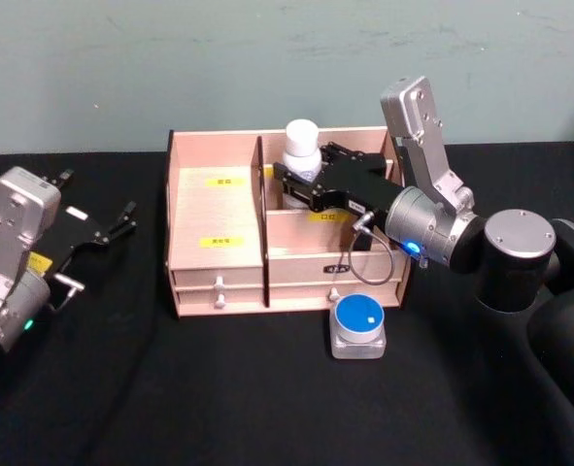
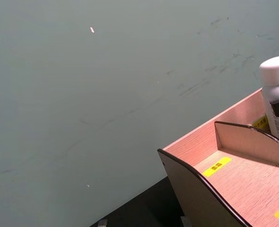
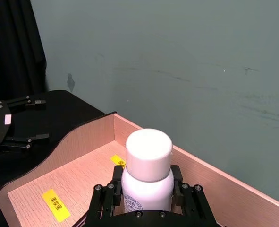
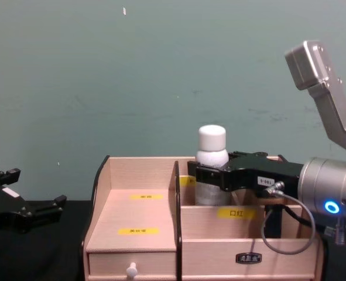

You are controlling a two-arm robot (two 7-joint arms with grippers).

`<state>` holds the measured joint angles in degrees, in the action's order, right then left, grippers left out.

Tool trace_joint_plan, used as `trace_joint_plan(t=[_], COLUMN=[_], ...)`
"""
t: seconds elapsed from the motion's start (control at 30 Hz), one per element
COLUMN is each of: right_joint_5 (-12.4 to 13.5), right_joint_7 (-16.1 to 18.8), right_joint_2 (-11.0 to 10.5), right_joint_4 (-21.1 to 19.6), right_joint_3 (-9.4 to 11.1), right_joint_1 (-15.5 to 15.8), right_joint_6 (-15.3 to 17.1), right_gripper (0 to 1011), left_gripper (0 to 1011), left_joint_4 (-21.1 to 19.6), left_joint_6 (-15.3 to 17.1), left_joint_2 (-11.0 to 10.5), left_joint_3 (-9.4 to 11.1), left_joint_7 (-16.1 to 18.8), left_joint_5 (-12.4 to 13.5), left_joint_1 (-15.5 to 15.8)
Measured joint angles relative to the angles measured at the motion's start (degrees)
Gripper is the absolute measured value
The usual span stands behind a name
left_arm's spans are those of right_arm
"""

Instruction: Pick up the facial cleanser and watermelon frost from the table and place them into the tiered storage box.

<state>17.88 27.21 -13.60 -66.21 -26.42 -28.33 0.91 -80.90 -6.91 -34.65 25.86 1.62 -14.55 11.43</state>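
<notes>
The facial cleanser [image 1: 301, 146] is a white bottle with a white cap, upright in my right gripper [image 1: 302, 181], which is opening around its body. It stands in the back right compartment of the tiered storage box [image 1: 219, 243], a pale pink wooden organiser with yellow labels; the bottle's base is hidden behind the divider. The same bottle [image 3: 147, 165] sits between the jaws of my right gripper [image 3: 147, 195], and shows from the side [image 4: 212, 155]. The watermelon frost [image 1: 357, 325], a small clear jar with a blue lid, sits on the table in front of the box. My left gripper [image 1: 129, 218] rests open at the left.
A black cloth covers the table [image 1: 170, 388], and a teal wall stands close behind the box. The box's left compartments [image 4: 137, 216] and its white-knobbed drawers [image 1: 219, 291] face me. My right arm's cable [image 1: 364, 262] hangs across the box front.
</notes>
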Motion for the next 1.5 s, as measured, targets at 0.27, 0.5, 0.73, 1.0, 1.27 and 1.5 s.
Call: trace_joint_plan(t=[0.27,0.5,0.73,1.0,1.27,1.5], right_joint_5=[0.04,0.12,1.02,2.08,3.19,4.79], right_joint_7=[-0.02,-0.01,0.29,0.42,-0.21,-1.70], right_joint_2=[-0.03,-0.03,-0.53,-2.64,-6.07,-9.42], right_joint_4=[-0.01,-0.04,-1.55,-7.52,-15.26,-22.62], right_joint_3=[0.04,0.15,0.72,1.26,1.90,2.86], right_joint_1=[0.04,0.10,0.43,1.26,3.10,5.92], right_joint_6=[-0.02,-0.05,0.27,2.52,6.41,10.63], right_gripper=[850,1002,1003,1002,1003,1002], left_gripper=[1001,1001,1001,1001,1001,1001], left_joint_4=[0.00,0.00,0.00,0.00,0.00,0.00], left_joint_6=[0.00,0.00,0.00,0.00,0.00,0.00], left_joint_2=[0.00,0.00,0.00,0.00,0.00,0.00], left_joint_3=[0.00,0.00,0.00,0.00,0.00,0.00], left_joint_7=[0.00,0.00,0.00,0.00,0.00,0.00], left_joint_5=[0.00,0.00,0.00,0.00,0.00,0.00], left_joint_1=[0.00,0.00,0.00,0.00,0.00,0.00])
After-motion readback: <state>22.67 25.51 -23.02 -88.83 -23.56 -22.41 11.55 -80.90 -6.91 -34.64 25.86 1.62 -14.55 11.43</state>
